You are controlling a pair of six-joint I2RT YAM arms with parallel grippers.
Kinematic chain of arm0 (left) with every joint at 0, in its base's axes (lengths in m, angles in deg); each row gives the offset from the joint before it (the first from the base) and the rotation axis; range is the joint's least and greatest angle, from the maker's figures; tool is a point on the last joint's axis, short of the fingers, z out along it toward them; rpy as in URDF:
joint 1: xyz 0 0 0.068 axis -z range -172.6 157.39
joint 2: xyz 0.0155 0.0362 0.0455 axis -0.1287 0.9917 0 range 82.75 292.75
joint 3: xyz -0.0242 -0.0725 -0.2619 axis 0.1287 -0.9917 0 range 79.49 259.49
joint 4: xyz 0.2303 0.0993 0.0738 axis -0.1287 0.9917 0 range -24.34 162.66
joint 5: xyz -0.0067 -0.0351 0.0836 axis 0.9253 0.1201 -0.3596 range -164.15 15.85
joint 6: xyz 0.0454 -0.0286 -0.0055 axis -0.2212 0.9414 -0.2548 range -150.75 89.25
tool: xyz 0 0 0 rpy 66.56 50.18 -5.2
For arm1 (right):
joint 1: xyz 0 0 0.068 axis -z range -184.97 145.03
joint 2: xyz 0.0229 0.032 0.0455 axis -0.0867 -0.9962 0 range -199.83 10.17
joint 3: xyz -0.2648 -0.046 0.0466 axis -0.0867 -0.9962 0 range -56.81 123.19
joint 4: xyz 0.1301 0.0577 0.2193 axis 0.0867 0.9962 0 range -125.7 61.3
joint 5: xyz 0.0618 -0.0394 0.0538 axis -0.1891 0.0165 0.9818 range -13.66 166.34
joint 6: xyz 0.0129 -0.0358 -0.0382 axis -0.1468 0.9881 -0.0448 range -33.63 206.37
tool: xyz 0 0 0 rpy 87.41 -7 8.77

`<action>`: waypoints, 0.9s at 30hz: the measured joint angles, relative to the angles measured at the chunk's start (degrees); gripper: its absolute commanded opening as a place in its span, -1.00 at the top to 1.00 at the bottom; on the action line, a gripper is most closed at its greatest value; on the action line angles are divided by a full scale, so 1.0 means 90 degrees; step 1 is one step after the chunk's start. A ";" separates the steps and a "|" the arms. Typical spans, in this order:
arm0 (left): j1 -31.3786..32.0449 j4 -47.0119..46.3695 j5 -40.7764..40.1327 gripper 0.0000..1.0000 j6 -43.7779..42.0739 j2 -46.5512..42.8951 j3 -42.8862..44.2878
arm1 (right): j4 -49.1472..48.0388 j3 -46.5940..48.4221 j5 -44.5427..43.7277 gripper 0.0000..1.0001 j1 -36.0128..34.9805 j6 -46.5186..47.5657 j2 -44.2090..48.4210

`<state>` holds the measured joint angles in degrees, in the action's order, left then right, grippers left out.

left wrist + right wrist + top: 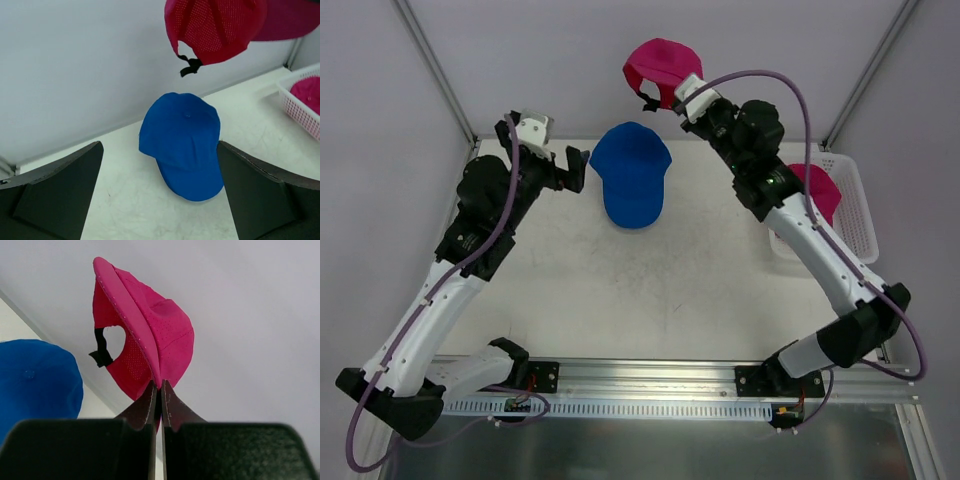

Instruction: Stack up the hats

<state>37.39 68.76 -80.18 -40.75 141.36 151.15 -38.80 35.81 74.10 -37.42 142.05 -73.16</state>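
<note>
Hats in view number three: one blue and two pink. The white table (620,290) carries the setup. The left arm (470,240) and the right arm (820,250) reach over it from the near edge. The white mesh tray (865,215) sits at the table's right edge.

The blue hat (632,188) lies crown-up on the table near the far edge. Its brim points toward the arm bases, and it touches neither gripper. The first pink hat (660,68) hangs in the air above and beyond the blue hat, in front of the back wall, with its black strap (101,352) dangling from the rear opening. The second pink hat (820,192) rests inside the tray, partly hidden by the right arm.

The right gripper (159,390) has its jaws clenched on the fabric edge of the first pink hat. The left gripper (570,170) hovers just left of the blue hat, with its jaws spread wide and holding nothing.
</note>
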 measured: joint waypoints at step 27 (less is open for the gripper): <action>-0.1098 0.0794 -0.0029 -0.97 0.1715 -0.0520 -0.0459 | -0.5217 -0.3315 0.0962 0.99 -0.0559 0.2931 -0.1331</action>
<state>27.51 75.90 -80.44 -25.32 136.69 147.02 -85.75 5.97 82.75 -42.45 168.43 -85.14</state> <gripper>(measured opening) 0.989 0.029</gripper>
